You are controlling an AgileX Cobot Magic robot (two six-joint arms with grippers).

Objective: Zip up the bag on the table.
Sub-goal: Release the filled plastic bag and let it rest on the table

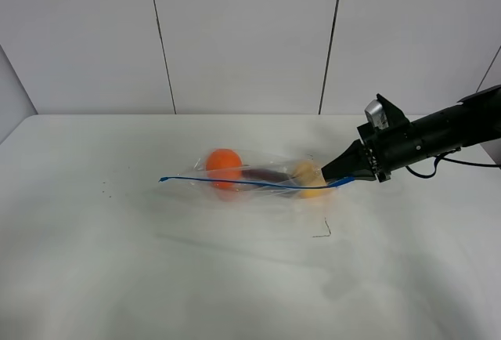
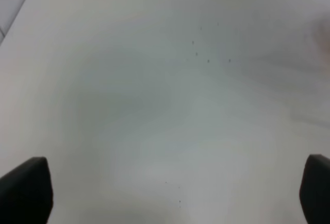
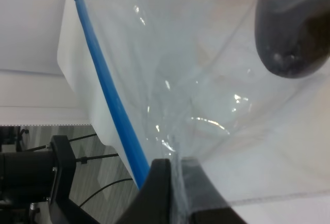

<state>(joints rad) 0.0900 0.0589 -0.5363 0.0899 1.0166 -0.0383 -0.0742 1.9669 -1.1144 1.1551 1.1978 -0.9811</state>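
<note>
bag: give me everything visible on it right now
Clear, crinkly plastic bag with a blue zipper strip along its near edge, stretched sideways on the white table. Inside: an orange ball, a dark purple piece, a yellow piece. The right gripper has its fingers shut on the plastic beside the strip's end nearest that arm. Whether it is sealed cannot be told.

A thin bent wire [image 1: 323, 230] — tiny dark specks [image 1: 104, 192] well left.
</note>
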